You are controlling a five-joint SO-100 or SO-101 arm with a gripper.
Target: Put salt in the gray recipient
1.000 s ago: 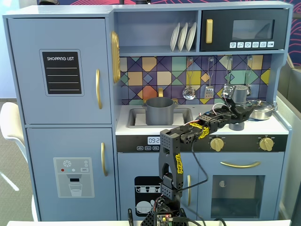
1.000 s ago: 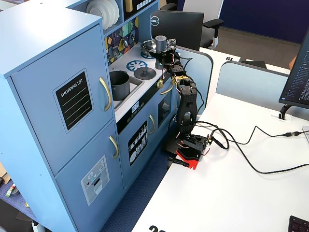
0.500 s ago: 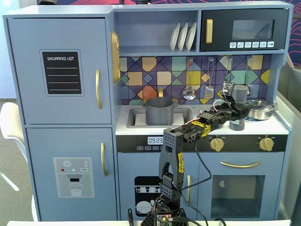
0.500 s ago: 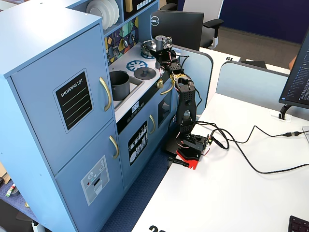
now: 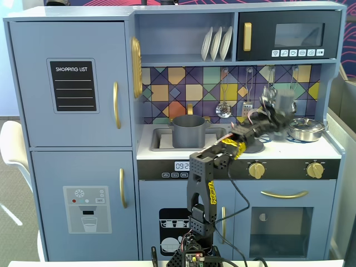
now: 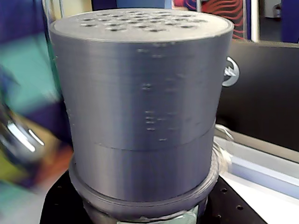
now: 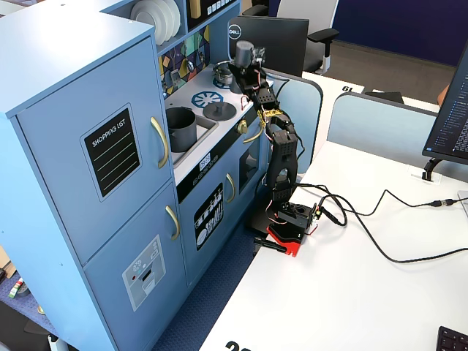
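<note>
The hand (image 5: 280, 118) is clamped on the salt (image 5: 285, 103), holding it upright and clear of the bench (image 5: 322, 149) near the right back part, in front of the tiled wall (image 5: 172, 83). In the wrist view the salt's (image 6: 140, 107) holed cap fills the frame, blurred colours behind it. In a fixed view from the side the hand (image 7: 245, 66) lifts the salt (image 7: 243, 53) above the stove rings. A steel pan (image 5: 305, 129) sits just right of it on the bench. A flat lid (image 7: 219, 110) lies beside the nearer ring. The pot (image 5: 188, 130) stands in the sink (image 5: 162, 139) at the bench's left end, well apart from the salt.
</note>
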